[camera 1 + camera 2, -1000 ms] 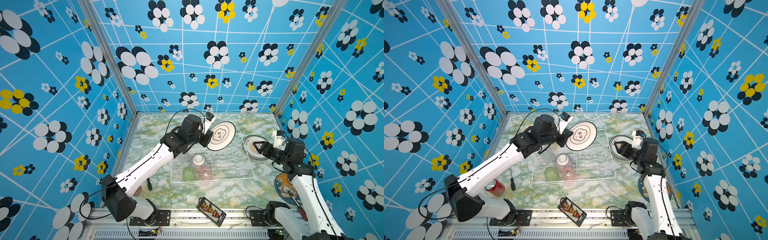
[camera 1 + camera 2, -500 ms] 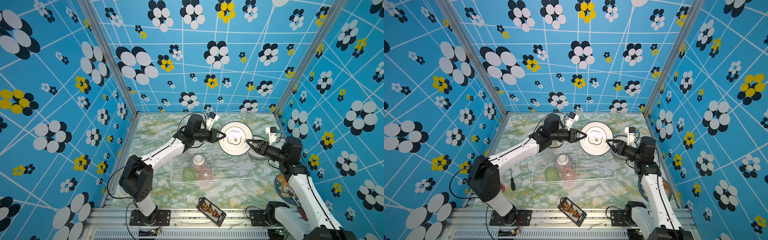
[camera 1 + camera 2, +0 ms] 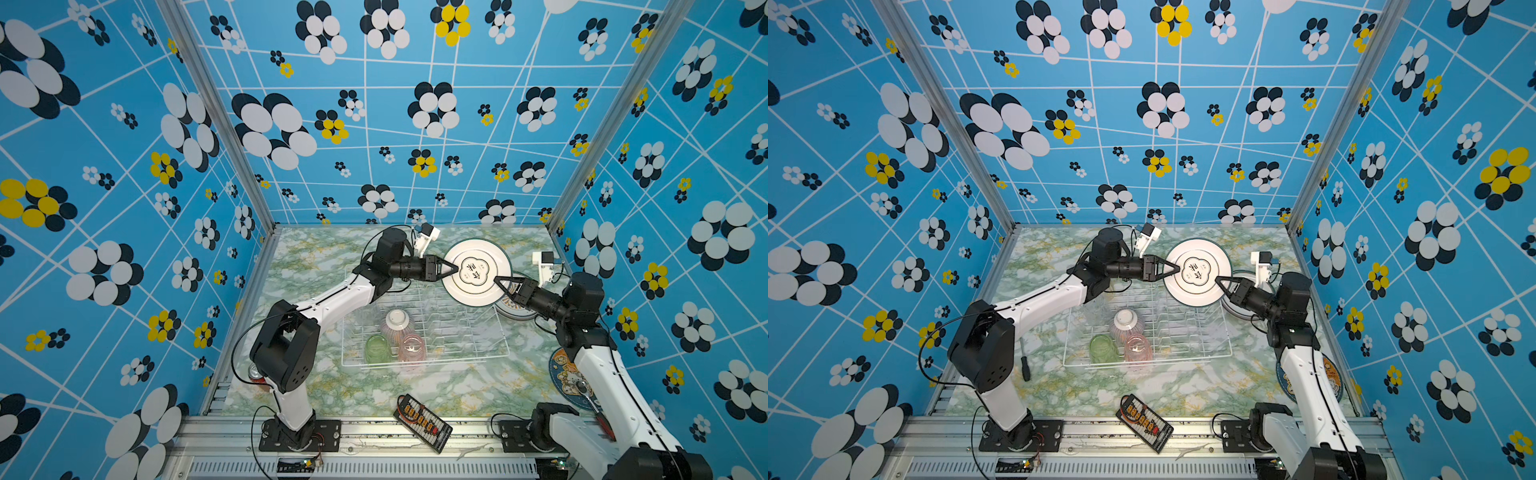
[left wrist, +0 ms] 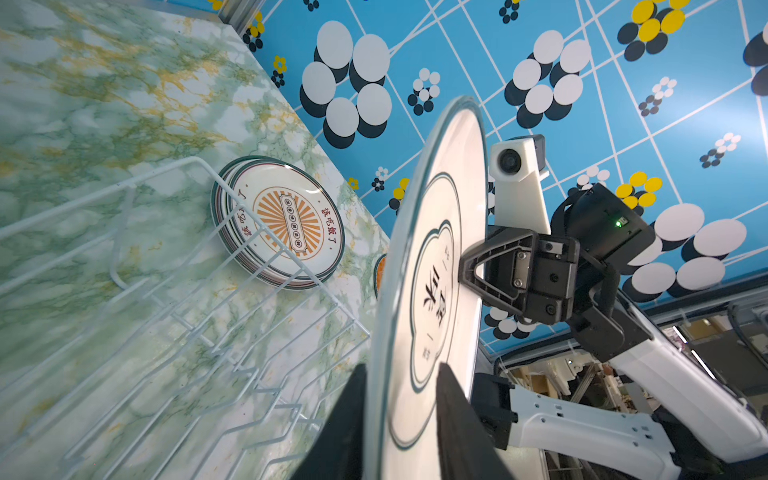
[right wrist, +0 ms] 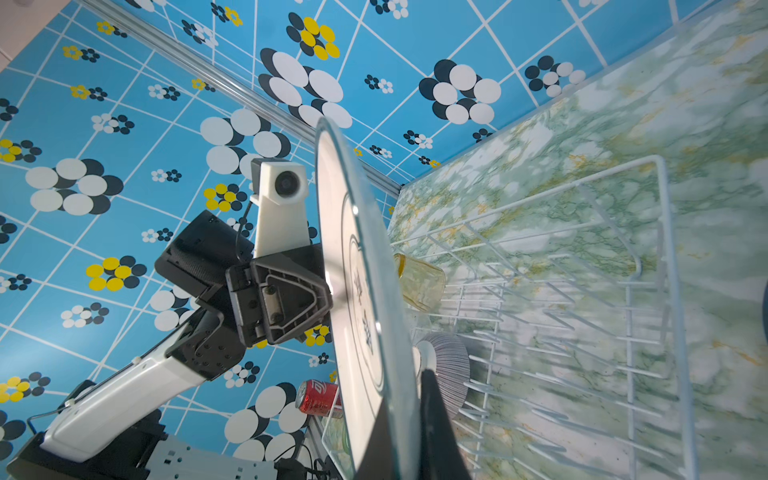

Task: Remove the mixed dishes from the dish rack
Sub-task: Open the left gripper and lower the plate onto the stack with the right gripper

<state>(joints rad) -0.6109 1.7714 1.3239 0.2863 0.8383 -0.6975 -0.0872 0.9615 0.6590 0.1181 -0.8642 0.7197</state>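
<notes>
**Top views:** the plate (image 3: 476,270) is hanging in the air over the far corner of the dish rack (image 3: 436,360) on the right arm's side, with its face turned up.
- The left claw (image 3: 453,268) is straddling one rim and the right claw (image 3: 500,282) is taking the opposite rim.
- This is probably a handover, so the plate can reach the stack of plates (image 3: 515,313) lying on the table just outside that corner.
- The bowl (image 3: 1124,322), green tumbler (image 3: 1104,348) and pink tumbler (image 3: 1138,349) are waiting inside the rack.

**Left wrist:** the left fingers (image 4: 455,424) are flanking the rim. They are opening to let go of it.

**Right wrist:** the right claw is clamping closed on the plate, taking its weight. A yellow tumbler (image 5: 419,282) is showing inside the rack.
</notes>
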